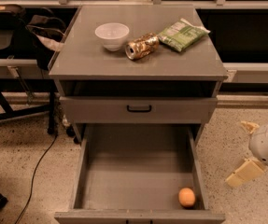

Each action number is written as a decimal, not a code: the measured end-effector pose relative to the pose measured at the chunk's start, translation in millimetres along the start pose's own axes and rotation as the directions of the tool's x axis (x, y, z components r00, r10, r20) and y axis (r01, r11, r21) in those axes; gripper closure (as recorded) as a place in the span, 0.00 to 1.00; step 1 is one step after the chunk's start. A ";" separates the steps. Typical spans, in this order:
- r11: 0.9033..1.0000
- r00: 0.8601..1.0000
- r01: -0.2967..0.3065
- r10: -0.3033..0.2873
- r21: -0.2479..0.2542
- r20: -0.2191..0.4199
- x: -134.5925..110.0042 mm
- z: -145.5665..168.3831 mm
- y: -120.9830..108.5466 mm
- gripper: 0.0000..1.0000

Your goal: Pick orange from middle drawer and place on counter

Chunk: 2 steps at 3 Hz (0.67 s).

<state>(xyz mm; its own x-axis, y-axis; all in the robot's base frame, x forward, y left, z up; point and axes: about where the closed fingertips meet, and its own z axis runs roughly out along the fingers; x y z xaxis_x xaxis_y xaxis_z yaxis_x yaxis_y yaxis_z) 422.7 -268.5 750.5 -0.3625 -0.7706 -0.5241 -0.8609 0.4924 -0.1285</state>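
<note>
The orange lies on the floor of the open middle drawer, in its front right corner, close to the right wall. My gripper hangs over the floor to the right of the drawer, outside its right wall and a little above the orange's level. Its two cream fingers are spread apart with nothing between them. The counter is the grey top of the cabinet, above and behind the drawer.
On the counter stand a white bowl, a gold can on its side and a green snack bag. A shut drawer with a black handle sits above the open one. Chairs, bags and a cable are at the left.
</note>
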 end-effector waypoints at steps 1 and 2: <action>1.000 1.000 -0.014 0.014 0.012 0.014 1.9 4.0 1.5 0.00; 0.998 0.998 -0.045 0.043 0.039 0.042 5.8 19.4 2.3 0.00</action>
<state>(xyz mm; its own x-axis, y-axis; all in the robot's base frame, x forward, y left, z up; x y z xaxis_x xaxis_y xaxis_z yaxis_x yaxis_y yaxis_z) 425.6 -264.0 730.8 -0.3840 -0.7308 -0.5644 -0.8292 0.5418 -0.1374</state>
